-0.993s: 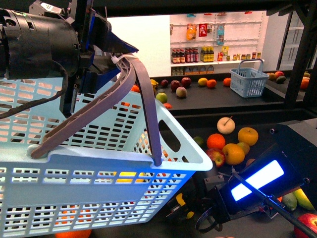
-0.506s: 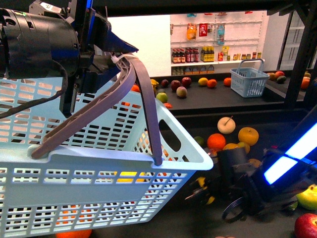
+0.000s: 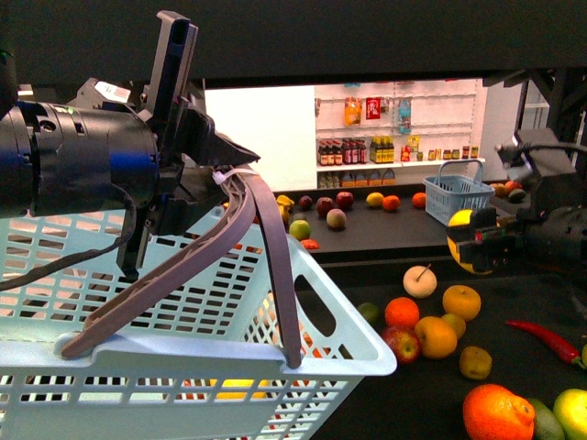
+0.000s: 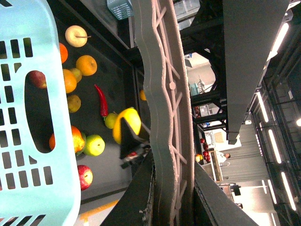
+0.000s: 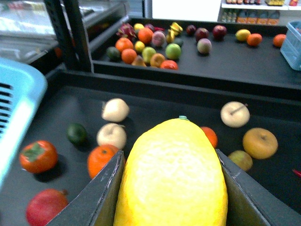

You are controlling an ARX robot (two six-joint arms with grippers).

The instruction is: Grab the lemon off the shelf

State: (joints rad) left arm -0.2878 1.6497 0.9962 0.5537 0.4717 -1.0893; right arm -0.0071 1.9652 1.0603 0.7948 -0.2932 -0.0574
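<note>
The lemon (image 5: 171, 174) sat between the fingers (image 5: 94, 197) of the right gripper (image 3: 470, 244), which were clamped on its two sides. Its long axis ran along the fingers, away from the wrist. It hung in the air above the dark deck of the shelf (image 3: 523, 298), well clear of the oranges (image 3: 431, 335) below. The left gripper (image 3: 213, 176) was closed on the handle (image 3: 271, 247) of the blue basket (image 3: 344, 307), which lay to the robot's left of the lemon. I judge the right arm alone had made the pick.

A pale blue basket (image 3: 110, 394) beside oranges (image 3: 436, 336) and perhaps a red chili (image 3: 550, 341).
</note>
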